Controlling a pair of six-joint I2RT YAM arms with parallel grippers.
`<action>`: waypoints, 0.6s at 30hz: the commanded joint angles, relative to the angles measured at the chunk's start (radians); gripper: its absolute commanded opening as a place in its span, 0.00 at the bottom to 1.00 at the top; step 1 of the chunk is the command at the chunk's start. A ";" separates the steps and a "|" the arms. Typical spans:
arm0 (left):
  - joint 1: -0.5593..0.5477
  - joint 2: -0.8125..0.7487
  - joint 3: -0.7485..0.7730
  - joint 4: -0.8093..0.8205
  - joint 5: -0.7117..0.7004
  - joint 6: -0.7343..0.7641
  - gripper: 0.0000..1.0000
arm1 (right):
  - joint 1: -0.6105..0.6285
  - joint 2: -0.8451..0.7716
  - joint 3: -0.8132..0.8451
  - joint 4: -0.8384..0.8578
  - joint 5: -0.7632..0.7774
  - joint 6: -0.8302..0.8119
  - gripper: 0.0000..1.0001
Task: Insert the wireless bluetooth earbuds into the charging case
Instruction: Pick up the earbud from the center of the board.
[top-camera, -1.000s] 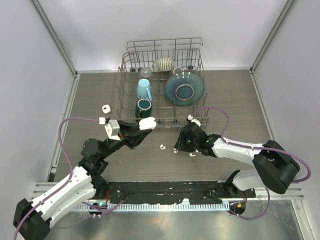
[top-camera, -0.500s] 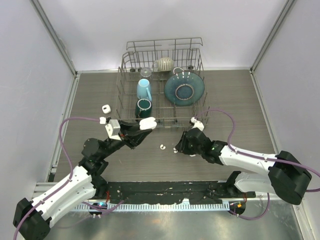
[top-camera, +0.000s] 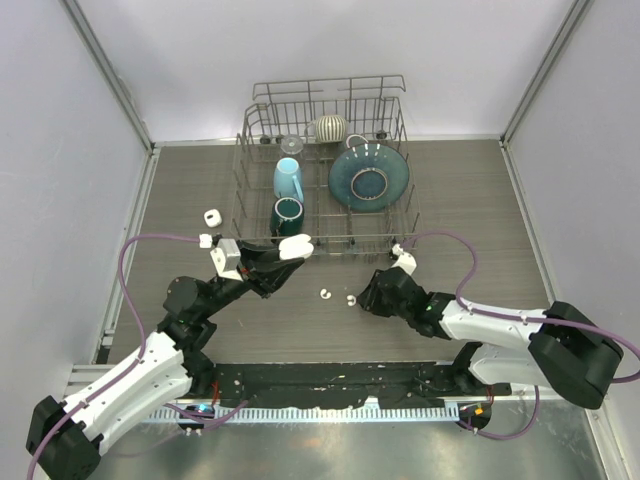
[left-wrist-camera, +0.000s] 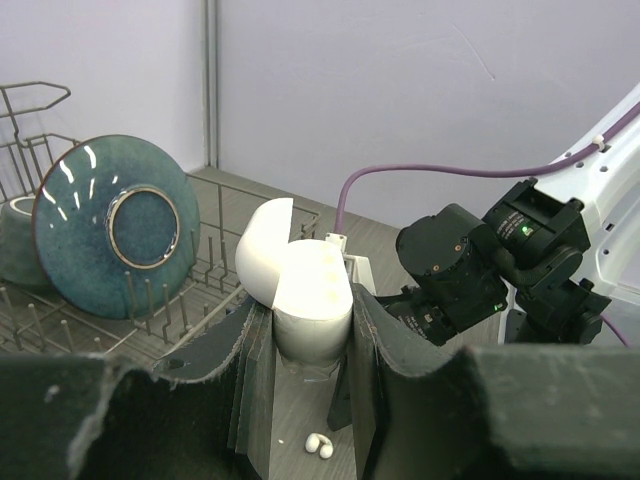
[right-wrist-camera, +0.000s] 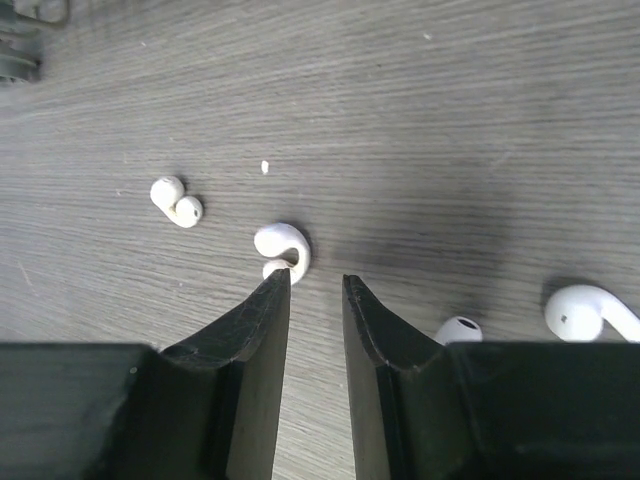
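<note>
Grey wood table (top-camera: 480, 200) carrying arms: left gripper (left-wrist-camera: 310, 322) clamping open charging case (left-wrist-camera: 300, 275); right gripper (right-wrist-camera: 316, 285) hovering just beside earbud (right-wrist-camera: 282, 244), jaws narrowly parted, gripping nothing.

The earbuds (right-wrist-camera: 283, 248) and the charging case (left-wrist-camera: 300, 290) are plain white. The worktop (top-camera: 470, 200) is grey-brown with fine wood grain. In the grey wire rack (top-camera: 327, 98), the plate (top-camera: 369, 177) is mottled teal, the mug (top-camera: 288, 178) pale blue, the cup (top-camera: 288, 213) dark green. The cables (top-camera: 160, 237) are purple.
</note>
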 joint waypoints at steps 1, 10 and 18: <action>-0.002 -0.006 0.036 0.028 -0.002 0.003 0.00 | 0.008 0.021 0.004 0.129 0.044 0.021 0.33; -0.002 -0.007 0.035 0.023 0.000 0.003 0.00 | 0.014 0.098 0.012 0.158 0.032 0.034 0.33; -0.002 -0.010 0.025 0.023 -0.003 0.003 0.00 | 0.014 0.128 0.020 0.161 0.015 0.024 0.33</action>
